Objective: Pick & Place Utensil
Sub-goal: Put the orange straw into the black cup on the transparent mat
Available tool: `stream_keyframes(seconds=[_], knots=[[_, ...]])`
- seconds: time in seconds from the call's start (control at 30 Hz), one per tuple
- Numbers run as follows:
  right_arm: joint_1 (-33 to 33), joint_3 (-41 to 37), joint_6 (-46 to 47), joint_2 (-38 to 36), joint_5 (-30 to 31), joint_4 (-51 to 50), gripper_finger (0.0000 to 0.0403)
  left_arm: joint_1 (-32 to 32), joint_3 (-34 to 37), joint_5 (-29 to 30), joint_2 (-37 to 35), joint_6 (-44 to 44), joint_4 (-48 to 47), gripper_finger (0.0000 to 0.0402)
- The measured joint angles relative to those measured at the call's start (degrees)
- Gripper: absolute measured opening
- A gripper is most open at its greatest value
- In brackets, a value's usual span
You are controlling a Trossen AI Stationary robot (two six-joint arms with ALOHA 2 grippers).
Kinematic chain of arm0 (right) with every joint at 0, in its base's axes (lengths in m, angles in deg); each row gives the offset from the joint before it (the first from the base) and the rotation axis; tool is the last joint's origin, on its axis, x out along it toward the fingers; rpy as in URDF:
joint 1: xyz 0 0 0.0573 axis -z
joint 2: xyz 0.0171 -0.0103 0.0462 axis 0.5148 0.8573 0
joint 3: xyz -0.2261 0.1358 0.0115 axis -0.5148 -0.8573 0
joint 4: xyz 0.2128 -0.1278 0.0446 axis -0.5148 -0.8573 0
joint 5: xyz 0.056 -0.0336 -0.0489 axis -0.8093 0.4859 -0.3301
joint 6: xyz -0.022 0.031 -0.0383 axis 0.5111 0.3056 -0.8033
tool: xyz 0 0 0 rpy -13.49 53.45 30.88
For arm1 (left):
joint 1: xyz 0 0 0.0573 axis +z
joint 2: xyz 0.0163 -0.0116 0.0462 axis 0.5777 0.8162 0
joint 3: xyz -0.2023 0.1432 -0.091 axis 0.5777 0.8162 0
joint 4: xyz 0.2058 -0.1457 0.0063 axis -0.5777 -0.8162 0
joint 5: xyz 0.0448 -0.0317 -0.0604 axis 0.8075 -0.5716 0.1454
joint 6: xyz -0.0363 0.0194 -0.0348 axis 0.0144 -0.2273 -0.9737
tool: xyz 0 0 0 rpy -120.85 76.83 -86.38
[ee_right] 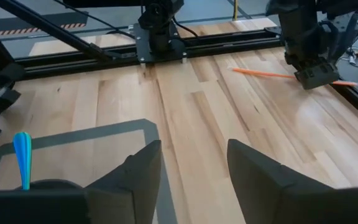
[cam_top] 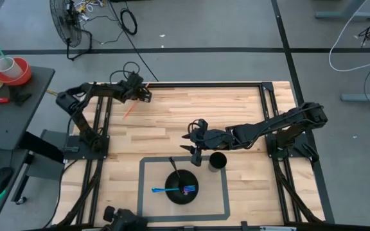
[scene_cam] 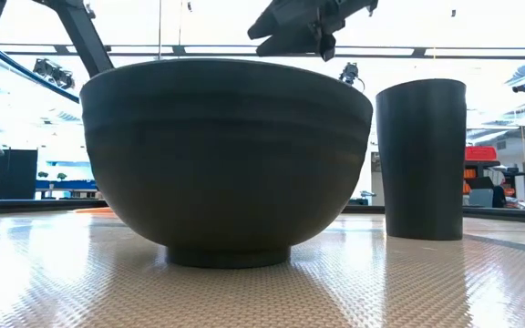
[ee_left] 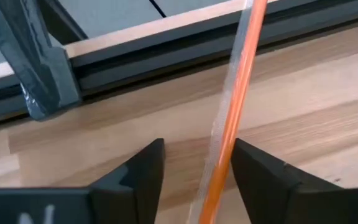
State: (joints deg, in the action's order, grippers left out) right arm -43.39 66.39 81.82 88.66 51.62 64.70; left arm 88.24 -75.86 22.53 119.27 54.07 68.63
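L gripper [cam_top: 141, 92] at bench's far edge, fingers apart astride orange utensil [ee_left: 229, 124] — ends cut off. R gripper [cam_top: 193, 144] mid-bench, apart, empty — bowl [cam_top: 182, 187] contents partly hidden.

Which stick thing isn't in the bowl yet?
The orange utensil lying on the bare wood, between the left hand's open fingers. The blue utensil and black utensil already sit in the bowl.

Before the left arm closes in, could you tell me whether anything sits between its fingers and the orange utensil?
Nothing visible does. The left gripper is open just above the orange utensil, which runs between its fingers over bare table.
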Motion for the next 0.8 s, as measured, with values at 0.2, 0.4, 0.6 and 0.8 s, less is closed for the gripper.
stream_keyframes(seconds=[0.2, 0.4, 0.6, 0.8], knots=[[0.1, 0.0, 0.0, 0.0, 0.1, -0.2, 0.0185, -0.1, 0.0, -0.2, -0.1, -0.4, 0.1, 0.0134], [0.1, 0.0, -0.4, 0.0, 0.1, -0.3, 0.0185, -0.1, 0.0, -0.1, -0.1, -0.8, 0.0, 0.0082], [-0.3, 0.0, -1.9, -0.4, 0.2, -0.8, 0.0185, -0.1, 0.0, -0.1, -0.1, -0.8, -0.3, 0.0043], [-1.1, 0.0, -3.9, -2.5, 0.2, -3.4, 0.0185, -0.1, -0.2, -1.0, -2.6, -0.7, -3.1, 0.0028]])
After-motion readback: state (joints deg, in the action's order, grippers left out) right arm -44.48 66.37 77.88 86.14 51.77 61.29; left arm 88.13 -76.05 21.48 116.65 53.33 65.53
